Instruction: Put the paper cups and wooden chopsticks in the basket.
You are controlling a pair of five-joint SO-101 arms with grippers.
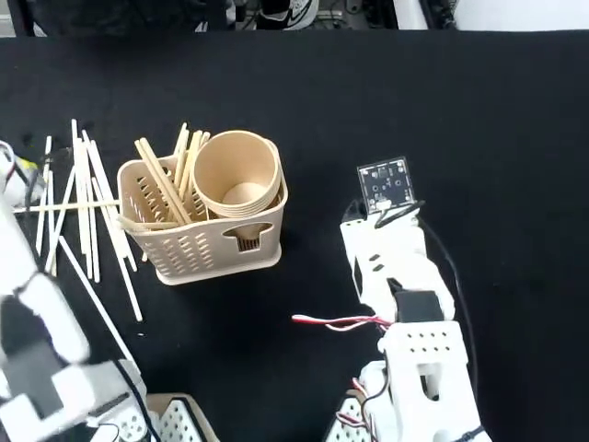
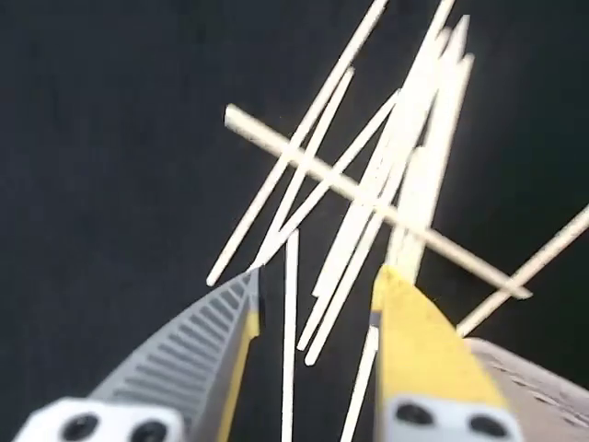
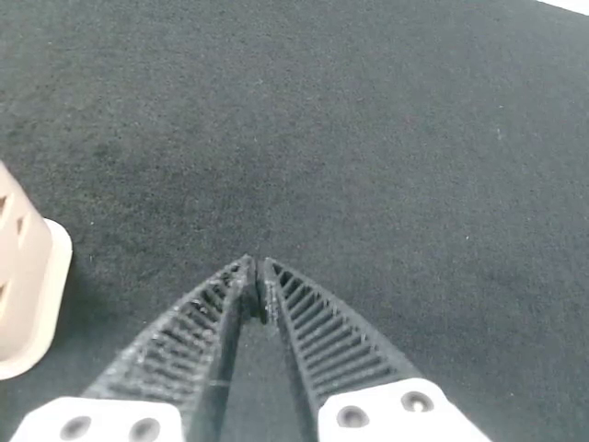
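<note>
A beige slotted basket [image 1: 212, 244] stands left of the table's middle. Nested paper cups [image 1: 236, 175] sit upright in its right half, and several wooden chopsticks [image 1: 166, 180] lean in its left half. More loose chopsticks [image 1: 85, 207] lie fanned on the black cloth to the basket's left. My left gripper [image 2: 317, 293] hangs part open well above that loose pile [image 2: 386, 175], with nothing between its fingers. My right gripper [image 3: 256, 272] is shut on nothing, low over bare cloth to the right of the basket [image 3: 23, 276].
The right arm [image 1: 409, 304] stretches from the near edge toward the table's middle. The left arm [image 1: 32, 341] occupies the near left corner. One chopstick [image 1: 97, 308] lies slanted close to the left arm. Black cloth [image 1: 460, 120] covers the far and right parts.
</note>
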